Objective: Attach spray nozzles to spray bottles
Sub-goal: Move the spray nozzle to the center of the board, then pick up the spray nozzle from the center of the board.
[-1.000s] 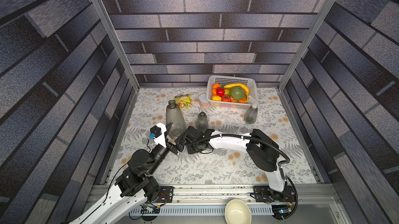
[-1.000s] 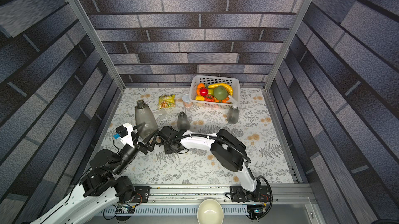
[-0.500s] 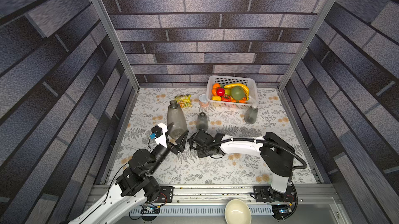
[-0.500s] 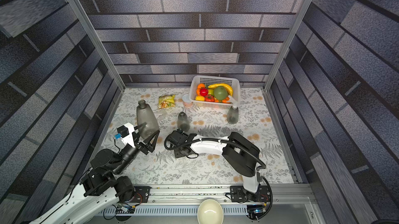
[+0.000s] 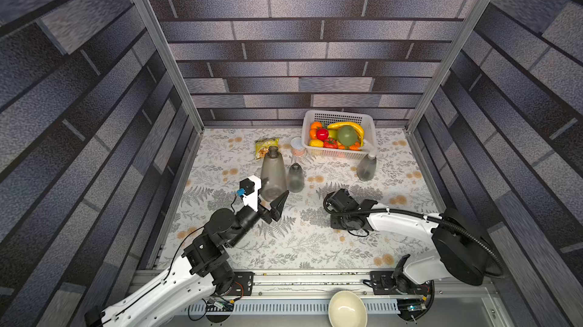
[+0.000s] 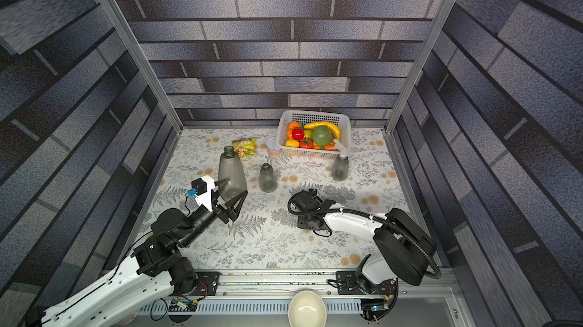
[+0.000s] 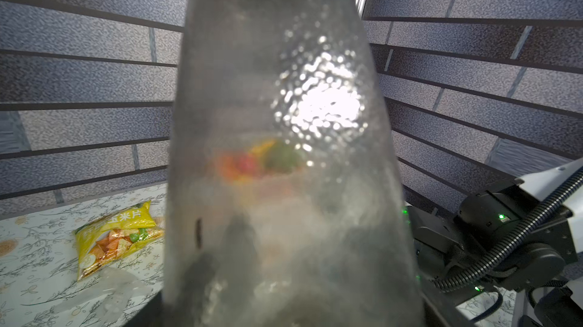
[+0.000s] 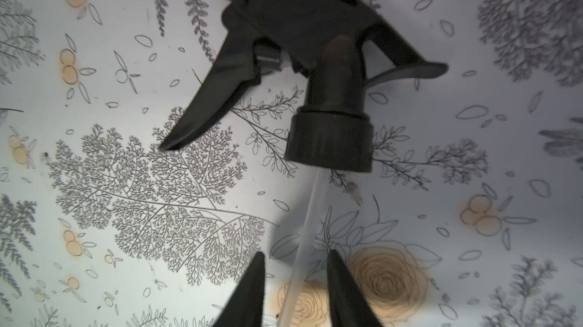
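- The right gripper (image 8: 296,254) points down at the cloth (image 8: 142,189). Its two tips are apart. The thin tube (image 8: 307,215) runs between them and is not pinched.
- The black nozzle (image 8: 331,95) lies flat on the cloth, just past those tips.
- The left gripper (image 5: 273,189) is clamped on the wide bottom of the tall bottle (image 5: 273,171), on the left side of the table. The bottle has no nozzle on top yet.
- If the tips shut on the tube alone, I think it could bend or slip, and the nozzle would swing about.
- The bottle is held low down, so its neck might wobble when the nozzle is pushed in and turned.
- The hole on top is small. A miss could knock the bottle over.
- The nozzle looks like hard black plastic. It has a long trigger and a round collar with ribs. The tube is thin, see-through and looks bendy.
- The bottle is smoky grey and see-through, with bumpy skin. It is wide below and narrow on top.
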Available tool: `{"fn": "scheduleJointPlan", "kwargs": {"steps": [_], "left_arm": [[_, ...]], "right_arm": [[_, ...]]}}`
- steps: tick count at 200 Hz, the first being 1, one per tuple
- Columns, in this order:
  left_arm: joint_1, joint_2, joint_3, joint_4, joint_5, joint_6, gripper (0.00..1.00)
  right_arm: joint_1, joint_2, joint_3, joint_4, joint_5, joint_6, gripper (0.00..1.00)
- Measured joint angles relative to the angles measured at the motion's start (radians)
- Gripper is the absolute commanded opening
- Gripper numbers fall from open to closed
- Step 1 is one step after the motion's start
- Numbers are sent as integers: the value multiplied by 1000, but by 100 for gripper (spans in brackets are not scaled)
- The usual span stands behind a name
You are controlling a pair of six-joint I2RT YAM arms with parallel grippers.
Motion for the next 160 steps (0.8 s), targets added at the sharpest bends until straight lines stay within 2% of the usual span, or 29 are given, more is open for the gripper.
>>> {"fn": "scheduleJointPlan", "kwargs": {"steps": [48,76,116,132,160], "left_arm": [[-70,134,80,60,71,76,75],[-103,224,119,168,91,131,75],[-117,366,161,277,135,181,75],[-117,386,161,283,154,185,75],[-122,388,160,297,177,189,75]], "right_arm": [[-20,-76,92,-148,-31,-84,58],[-106,-74,174,-193,-68,-118,57],[-220,89,320,-234,-150,-175,49],[-248,168,369,-242,-169,-190,47],[-271,210,376,-261,-179,-196,47]]}}
